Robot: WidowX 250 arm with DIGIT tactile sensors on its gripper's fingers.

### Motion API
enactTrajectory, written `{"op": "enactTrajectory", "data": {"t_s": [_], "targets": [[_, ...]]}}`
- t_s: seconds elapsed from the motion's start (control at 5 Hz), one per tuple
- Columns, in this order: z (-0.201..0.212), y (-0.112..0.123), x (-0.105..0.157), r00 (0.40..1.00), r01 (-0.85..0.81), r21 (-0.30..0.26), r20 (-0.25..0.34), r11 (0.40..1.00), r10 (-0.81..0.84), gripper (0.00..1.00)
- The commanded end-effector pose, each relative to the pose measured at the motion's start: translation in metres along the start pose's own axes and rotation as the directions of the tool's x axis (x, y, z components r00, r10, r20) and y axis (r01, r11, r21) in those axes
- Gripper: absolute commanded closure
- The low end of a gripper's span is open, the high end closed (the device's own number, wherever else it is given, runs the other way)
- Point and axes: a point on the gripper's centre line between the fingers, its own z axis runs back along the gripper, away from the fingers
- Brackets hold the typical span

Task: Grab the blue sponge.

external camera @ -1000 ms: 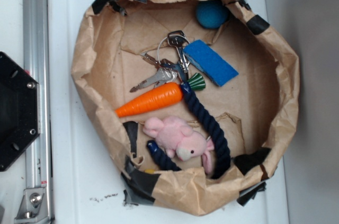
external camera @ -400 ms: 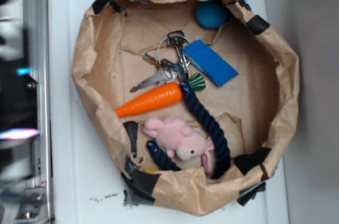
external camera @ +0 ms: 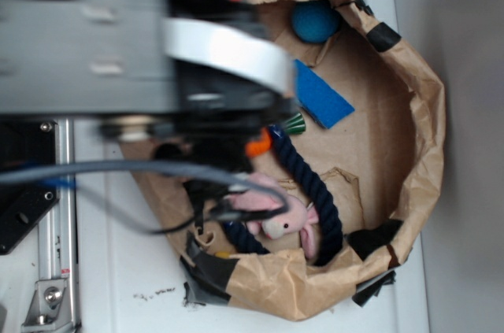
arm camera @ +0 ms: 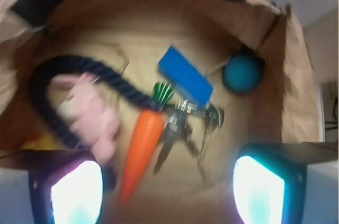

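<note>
Now the blurred arm (external camera: 142,57) has swung in over the crumpled paper bag (external camera: 409,112).
Flat matte sponge (arm camera: 185,74) lies untouched; gripper (arm camera: 168,192) spread wide, empty.

One blue sponge (arm camera: 185,75), one ball (arm camera: 242,73), one carrot (arm camera: 141,149), one rope (arm camera: 79,83), one pink plush toy (arm camera: 92,114)

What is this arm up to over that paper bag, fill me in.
The robot arm is above the brown paper bag, reaching over the carrot and keys. Its gripper is open and holds nothing. The blue sponge lies flat on the bag floor, untouched, next to the teal ball. A navy rope and pink plush toy lie nearby.
</note>
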Motion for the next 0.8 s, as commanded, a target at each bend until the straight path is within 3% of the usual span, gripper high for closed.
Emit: {"op": "enactTrajectory", "data": {"t_s": [0.0,0.2,0.6], "targets": [[-0.048,0.014,0.032,0.995,0.093,0.035,-0.029,0.995,-0.092,0.0],[-0.072,0.02,0.037,0.993,0.097,0.045,-0.07,0.994,-0.094,0.0],[-0.106,0.033,0.054,0.994,0.019,-0.006,-0.106,1.0,-0.02,0.0]]}}
